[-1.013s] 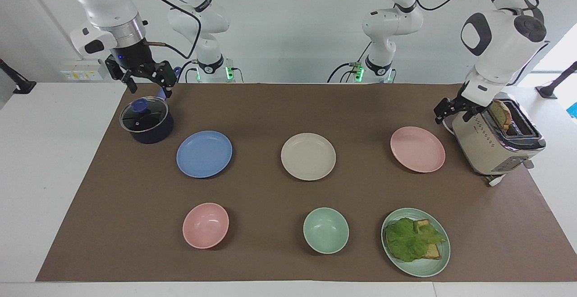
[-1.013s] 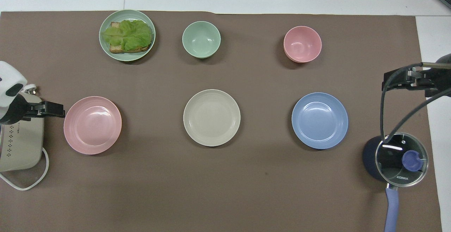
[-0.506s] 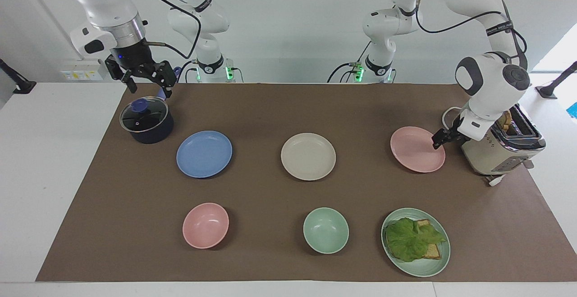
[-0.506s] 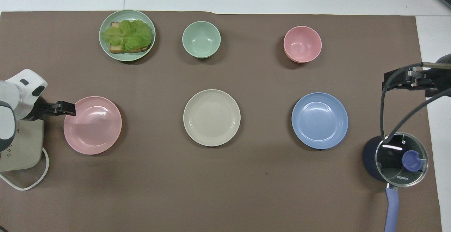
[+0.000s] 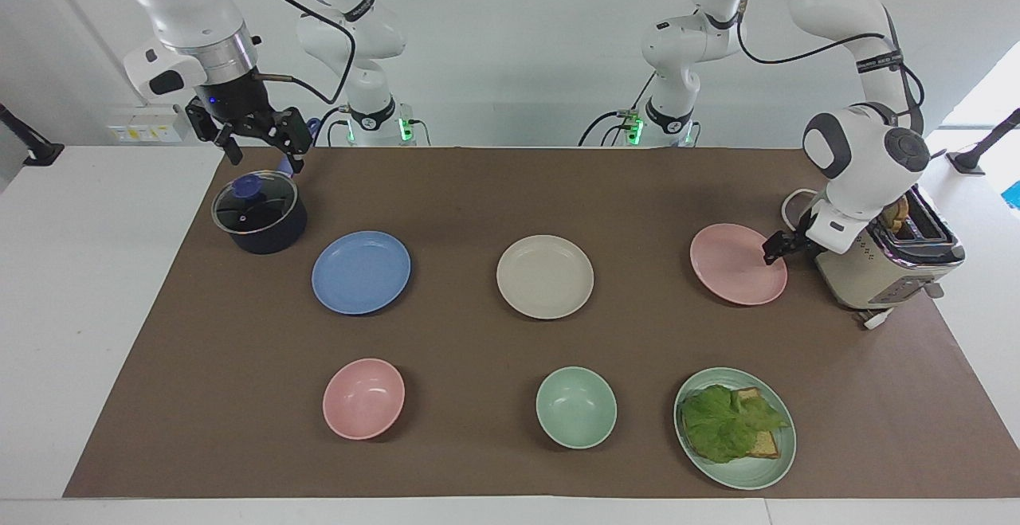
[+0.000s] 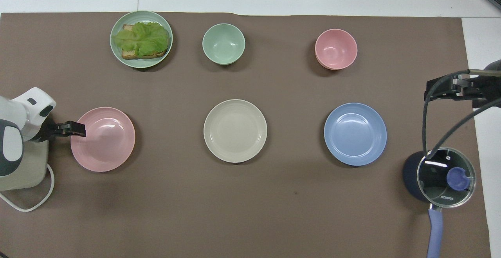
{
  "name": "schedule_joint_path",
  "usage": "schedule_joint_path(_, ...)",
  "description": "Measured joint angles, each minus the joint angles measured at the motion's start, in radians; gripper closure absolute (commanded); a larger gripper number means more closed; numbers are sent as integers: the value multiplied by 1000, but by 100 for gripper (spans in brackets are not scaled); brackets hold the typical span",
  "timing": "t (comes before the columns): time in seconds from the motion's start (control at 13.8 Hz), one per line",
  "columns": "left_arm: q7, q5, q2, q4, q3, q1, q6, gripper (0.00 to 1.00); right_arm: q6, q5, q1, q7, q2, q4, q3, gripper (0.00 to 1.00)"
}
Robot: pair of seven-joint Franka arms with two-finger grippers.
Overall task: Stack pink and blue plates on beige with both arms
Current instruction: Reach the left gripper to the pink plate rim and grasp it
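The pink plate [image 5: 737, 264] lies flat under the left gripper [image 5: 774, 248], whose open jaws sit at its rim, gripping nothing. The beige plate [image 5: 545, 276] lies well apart from it. The blue plate [image 5: 360, 272] rests near the open, empty right gripper [image 5: 261, 147], which hangs above a pot [image 5: 260, 214].

wall [image 5: 518, 47]: plain white
table [image 5: 96, 310]: white top
mat [image 5: 478, 190]: brown, covers most of table
light: bright, even

pink plate [image 5: 737, 264], beige plate [image 5: 545, 276], blue plate [image 5: 361, 272] lie flat, unstacked.
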Motion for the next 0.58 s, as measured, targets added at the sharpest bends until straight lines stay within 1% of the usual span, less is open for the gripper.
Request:
schedule_joint_path(0.29,7,0,9,-26,-2,0,37,7,0,0,0,0,0,0,0,0)
schedule_joint_path(0.36,12,0,12,-28,-1,0,41,10,0,0,0,0,0,0,0,0)
schedule_joint_path(0.43,16,0,16,-29,0,0,43,30,0,0,0,0,0,0,0,0)
schedule_joint_path(0.58,21,0,22,-31,1,0,48,74,0,0,0,0,0,0,0,0)
